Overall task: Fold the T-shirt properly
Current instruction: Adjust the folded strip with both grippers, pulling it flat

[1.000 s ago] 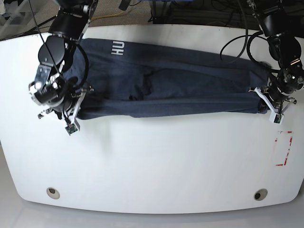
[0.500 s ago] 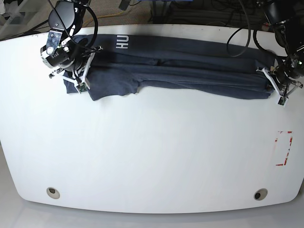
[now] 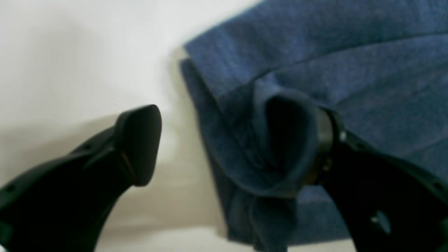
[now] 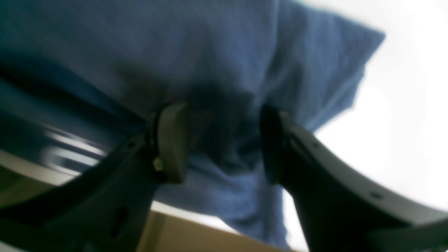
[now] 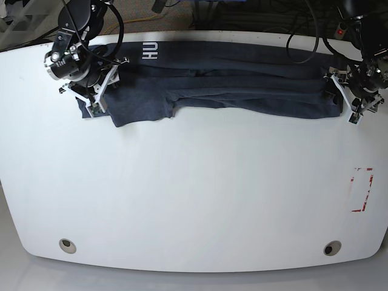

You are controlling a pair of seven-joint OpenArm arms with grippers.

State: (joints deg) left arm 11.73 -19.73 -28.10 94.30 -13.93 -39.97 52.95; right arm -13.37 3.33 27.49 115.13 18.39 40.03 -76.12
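Note:
The dark slate-blue T-shirt (image 5: 242,85) lies folded in a long band along the far edge of the table, with the white letters "HU" (image 5: 150,53) showing at its left end. My left gripper (image 5: 341,97) is at the shirt's right end. In the left wrist view my left gripper (image 3: 231,147) is wide open, and a fold of the shirt (image 3: 350,52) drapes over one finger (image 3: 329,147). My right gripper (image 5: 91,98) is at the shirt's left end. In the blurred right wrist view my right gripper (image 4: 222,147) is partly open, with bunched shirt cloth (image 4: 175,52) between its fingers.
The white table (image 5: 194,200) stretches toward me from the shirt. A red-marked rectangle (image 5: 362,190) lies near its right edge. Two round holes (image 5: 68,245) (image 5: 331,248) sit near the front edge. Dark cables (image 5: 254,18) lie behind the table's far edge.
Both grippers moved toward the table's far edge, carrying the shirt's near edge over the rest, so the band is narrower. The left gripper's jaws now stand open.

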